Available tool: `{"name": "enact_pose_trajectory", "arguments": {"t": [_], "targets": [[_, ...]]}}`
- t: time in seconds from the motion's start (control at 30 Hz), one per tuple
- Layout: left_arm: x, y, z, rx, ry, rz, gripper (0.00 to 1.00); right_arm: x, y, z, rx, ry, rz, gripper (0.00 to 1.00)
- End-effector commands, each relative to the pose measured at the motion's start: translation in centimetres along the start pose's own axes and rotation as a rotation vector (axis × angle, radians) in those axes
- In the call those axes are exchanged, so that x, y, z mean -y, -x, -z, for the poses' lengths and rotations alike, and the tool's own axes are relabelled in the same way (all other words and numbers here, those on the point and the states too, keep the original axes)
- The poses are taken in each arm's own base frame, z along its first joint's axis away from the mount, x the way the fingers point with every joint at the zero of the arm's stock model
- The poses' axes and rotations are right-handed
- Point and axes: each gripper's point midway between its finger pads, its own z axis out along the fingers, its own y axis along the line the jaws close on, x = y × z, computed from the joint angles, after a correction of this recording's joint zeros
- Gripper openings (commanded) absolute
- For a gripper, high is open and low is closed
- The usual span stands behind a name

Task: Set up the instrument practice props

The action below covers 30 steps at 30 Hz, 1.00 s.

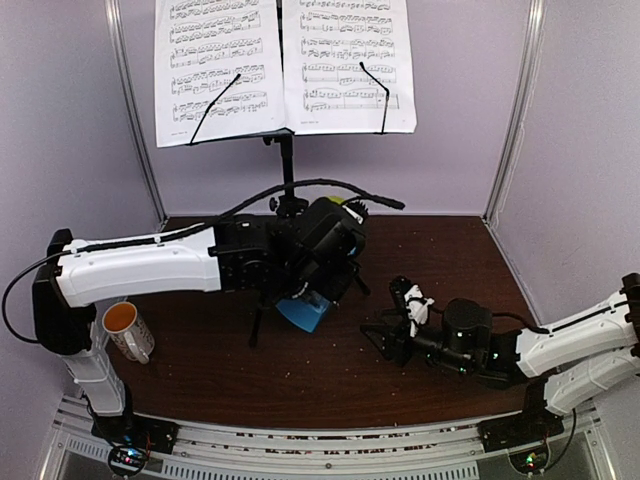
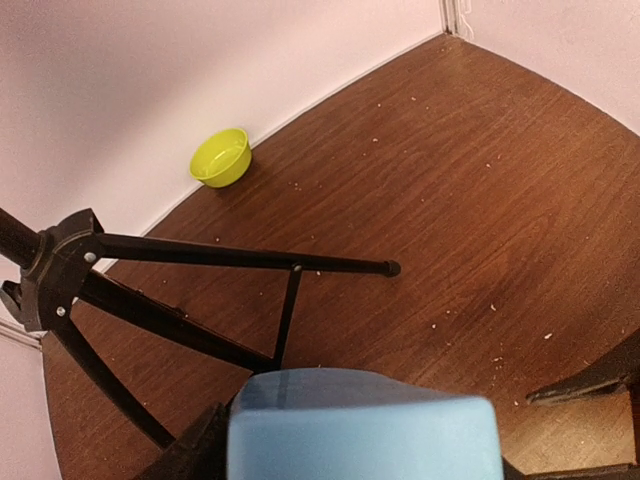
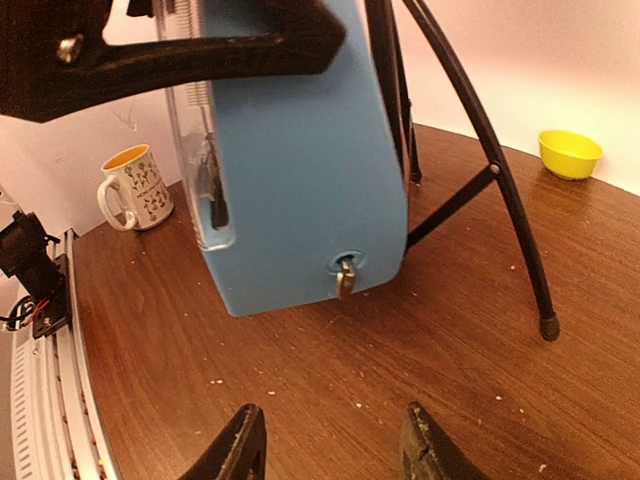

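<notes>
My left gripper (image 1: 316, 296) is shut on the small blue metronome (image 1: 303, 312) and holds it tilted, low over the brown table beside the stand's legs. In the left wrist view the metronome (image 2: 365, 430) fills the bottom edge between the fingers. In the right wrist view its side with the metal winding key (image 3: 345, 275) faces my right gripper (image 3: 335, 450), which is open and empty a short way off. The black music stand (image 1: 287, 165) rises at the back, carrying two white sheet-music pages (image 1: 285, 60) under wire holders.
A white-and-orange mug (image 1: 127, 330) sits by the left arm's base. A lime-green bowl (image 2: 221, 157) lies against the back wall. The tripod legs (image 2: 240, 257) spread across the table behind the metronome. Crumbs dot the table (image 1: 300, 380).
</notes>
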Motion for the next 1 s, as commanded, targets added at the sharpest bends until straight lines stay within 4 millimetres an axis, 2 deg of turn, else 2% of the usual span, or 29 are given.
{"name": "enact_pose_trajectory", "arguments": {"t": [0.0, 0.23, 0.4, 0.87, 0.97], "targets": [[-2.1, 5.2, 3.5, 0.145, -0.007, 0.114, 0.17, -1.7, 2.4, -1.3, 0.070, 0.016, 0.017, 0.46], [-1.6, 5.7, 4.4, 0.176, -0.048, 0.112, 0.16, -2.1, 2.8, -2.9, 0.072, -0.004, 0.019, 0.46], [-1.5, 6.1, 5.0, 0.196, -0.062, 0.110, 0.16, -1.8, 2.9, -3.8, 0.063, -0.040, 0.042, 0.42], [-1.1, 6.8, 6.2, 0.242, -0.102, 0.089, 0.16, -0.9, 3.5, -4.4, 0.075, -0.110, 0.069, 0.27], [-0.9, 6.9, 6.3, 0.246, -0.118, 0.087, 0.15, -1.0, 3.8, -4.4, 0.084, -0.105, 0.068, 0.20]]}}
